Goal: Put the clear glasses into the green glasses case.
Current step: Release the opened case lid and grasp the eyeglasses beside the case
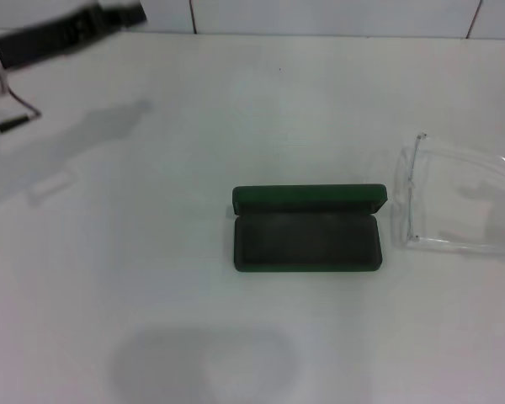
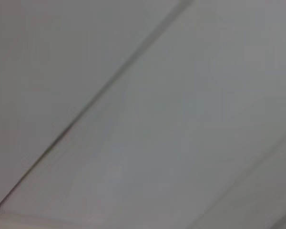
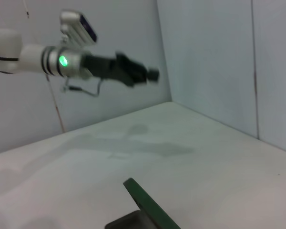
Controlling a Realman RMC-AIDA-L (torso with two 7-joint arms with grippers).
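- Item, green glasses case (image 1: 308,229): you have it near the middle of the white table (image 1: 151,278), lid up at the far side and dark lining showing. Nothing lies inside it.
- Same case in the right wrist view (image 3: 145,206): you see only one corner of the lid and a bit of the dark tray.
- Item, clear glasses (image 1: 459,202): you will find them flat on the table just to the right of the case, apart from it, one temple arm running along the side nearest the case.
- Item, left gripper (image 1: 122,14): it hangs high over the far left corner of the table, well away from both things. The right wrist view shows it (image 3: 150,74) in the air, holding nothing. Its fingers are together.
- Item, right gripper: you do not see it in any view.
- Left wrist view: only blank wall panels (image 2: 181,119) with seams.
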